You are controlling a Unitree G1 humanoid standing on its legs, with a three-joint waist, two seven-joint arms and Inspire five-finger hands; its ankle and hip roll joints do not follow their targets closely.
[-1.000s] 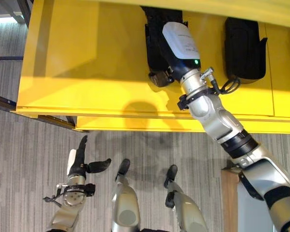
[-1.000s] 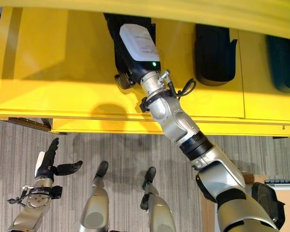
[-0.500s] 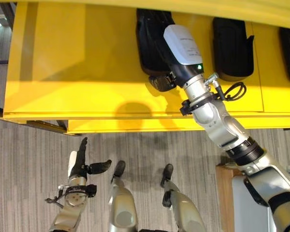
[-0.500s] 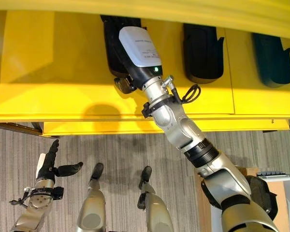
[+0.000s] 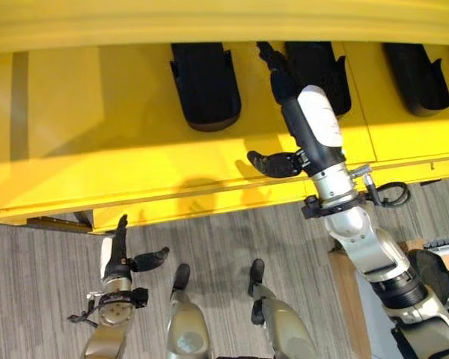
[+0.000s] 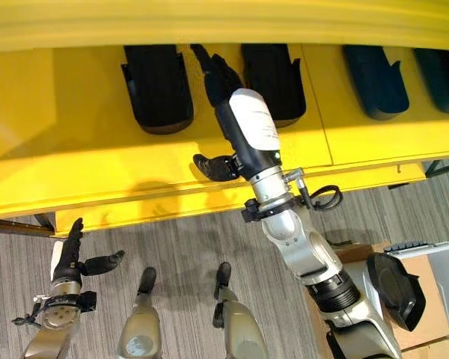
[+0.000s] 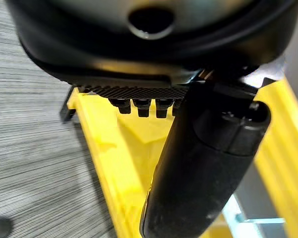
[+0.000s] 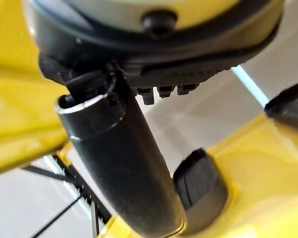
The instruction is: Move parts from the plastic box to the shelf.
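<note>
Right hand (image 5: pixel 295 112) is raised over the yellow shelf (image 5: pixel 97 142), fingers straight, thumb splayed out — holding nothing. Risk, as I judge it: pulling the arm back carelessly could clip a neighbouring part, since the fingers reach up between two of them. The leftmost black part (image 5: pixel 204 86) lies flat on the shelf, well clear of the fingers; the next part (image 5: pixel 322 63) sits just beside them. Left hand (image 5: pixel 120 254) hangs low over the floor — fingers straight, empty.

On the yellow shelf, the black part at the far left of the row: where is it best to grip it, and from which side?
Probably the rounded near end of the leftmost black part, approached from the shelf front edge. It lies lengthwise, this end facing the robot; bare shelf lies on its left.
</note>
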